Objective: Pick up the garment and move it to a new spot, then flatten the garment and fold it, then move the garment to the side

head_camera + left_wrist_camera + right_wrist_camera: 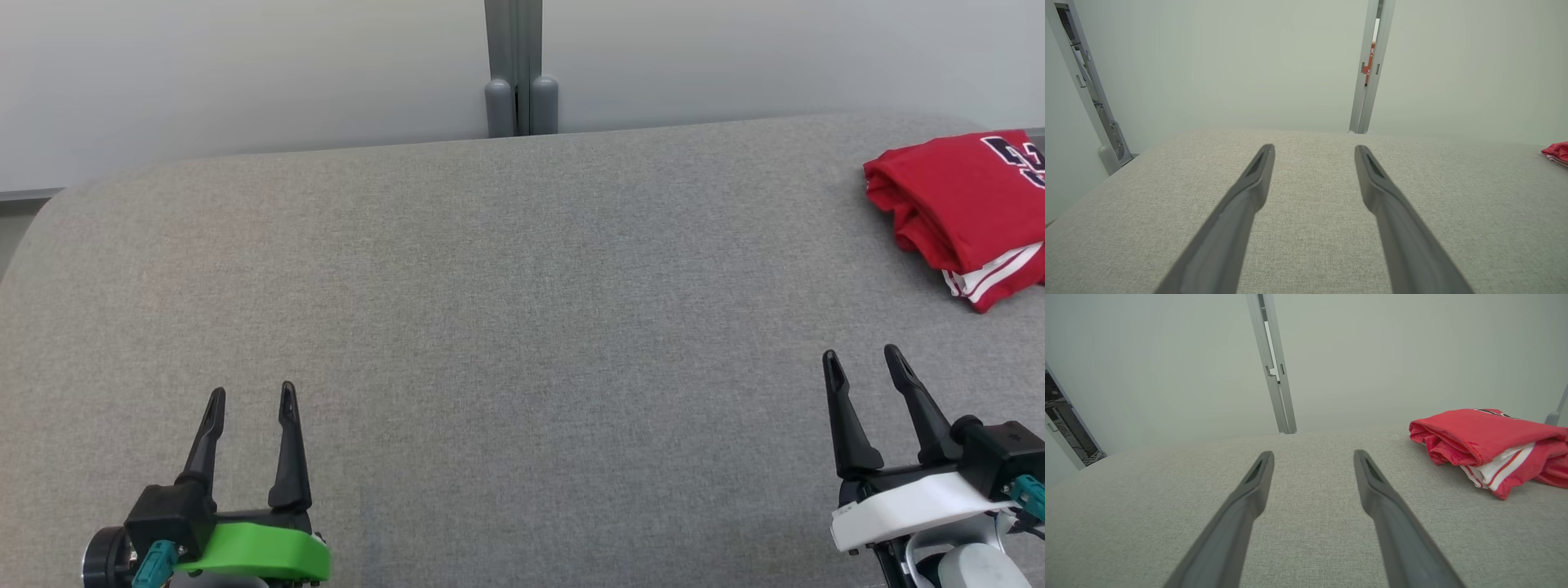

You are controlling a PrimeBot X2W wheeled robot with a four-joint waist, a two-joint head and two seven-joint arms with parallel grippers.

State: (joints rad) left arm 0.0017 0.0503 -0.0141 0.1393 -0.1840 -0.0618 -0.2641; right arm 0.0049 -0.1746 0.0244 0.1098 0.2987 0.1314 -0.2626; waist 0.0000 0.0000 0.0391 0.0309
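The folded red garment [951, 200] sits at two o'clock on the grey padded table [506, 294], clear of the left gripper [251, 390] and right gripper [861, 353], both spread wide, empty.

A grey fabric surface [522, 286] meets a pale wall [245, 73] and grey post [513, 49].

Bright even diffuse light, faint soft shadows, no glare, sharp head view, wide-angle stretch at wrist-view edges
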